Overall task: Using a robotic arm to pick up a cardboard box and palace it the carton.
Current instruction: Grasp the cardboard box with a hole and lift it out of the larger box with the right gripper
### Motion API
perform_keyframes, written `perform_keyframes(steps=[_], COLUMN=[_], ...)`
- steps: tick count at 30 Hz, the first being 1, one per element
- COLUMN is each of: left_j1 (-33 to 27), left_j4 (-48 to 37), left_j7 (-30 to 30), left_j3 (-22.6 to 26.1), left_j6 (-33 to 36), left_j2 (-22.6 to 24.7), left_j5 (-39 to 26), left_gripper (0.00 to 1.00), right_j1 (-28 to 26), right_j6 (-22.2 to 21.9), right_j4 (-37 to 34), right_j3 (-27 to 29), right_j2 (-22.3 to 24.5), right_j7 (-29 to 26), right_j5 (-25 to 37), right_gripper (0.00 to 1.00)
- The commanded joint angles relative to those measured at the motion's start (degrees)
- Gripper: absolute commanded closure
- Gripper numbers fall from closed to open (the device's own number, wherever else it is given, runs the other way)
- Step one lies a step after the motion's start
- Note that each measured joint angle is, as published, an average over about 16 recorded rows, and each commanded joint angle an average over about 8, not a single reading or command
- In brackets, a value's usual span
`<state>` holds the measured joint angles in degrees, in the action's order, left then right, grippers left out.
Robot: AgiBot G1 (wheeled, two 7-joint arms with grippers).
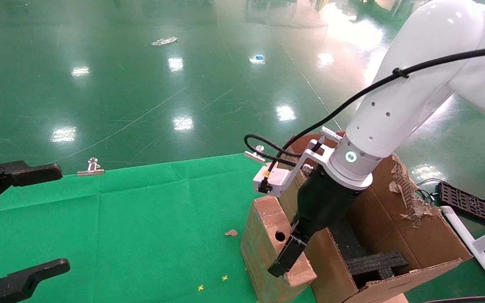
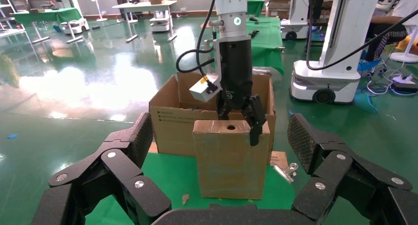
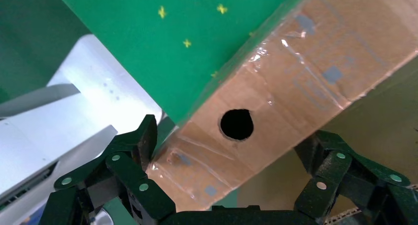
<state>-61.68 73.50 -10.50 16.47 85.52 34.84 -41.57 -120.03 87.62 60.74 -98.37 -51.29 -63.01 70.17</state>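
My right hand [image 1: 286, 256] straddles the cardboard box's [image 1: 263, 248] holed top, fingers [image 3: 130, 153] wide, seemingly not yet clamped. The box stands on the green tabletop [image 1: 141, 219], just left of the carton [image 1: 398, 235]. My left hand [image 1: 15, 227] waits open, far left.

Green cloth [image 1: 141, 219], binder clip [image 1: 91, 166] (at its edge), cardboard scrap [image 1: 231, 232].
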Motion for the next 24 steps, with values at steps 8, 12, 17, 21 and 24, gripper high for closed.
perform_keyframes(steps=[8,12,17,21,24], left_j1=[-0.01,-0.01,-0.01,-0.02,-0.02], left_j4=[0.00,0.00,0.00,0.00,0.00], left_j7=[0.02,0.03,0.03,0.04,0.05], left_j3=[0.03,0.05,0.07,0.08,0.10], left_j6=[-0.02,-0.02,-0.03,-0.04,-0.04], left_j2=[-0.01,-0.02,-0.03,-0.03,-0.04], left_j5=[0.02,0.03,0.05,0.06,0.07], left_gripper=[1.00,1.00,1.00,1.00,1.00], right_j1=[0.48,0.69,0.84,0.82,0.69], right_j6=[-1.04,-1.58,-2.32,-3.32,-4.27], right_j4=[1.91,2.52,3.18,3.69,4.12], right_j3=[-1.09,-1.36,-1.45,-1.27,-0.96], right_j2=[0.23,0.70,1.60,2.55,3.45], right_j7=[-0.94,-0.82,-0.61,-0.29,0.09], right_j5=[2.07,2.80,3.34,3.65,3.79], right_gripper=[1.00,1.00,1.00,1.00,1.00])
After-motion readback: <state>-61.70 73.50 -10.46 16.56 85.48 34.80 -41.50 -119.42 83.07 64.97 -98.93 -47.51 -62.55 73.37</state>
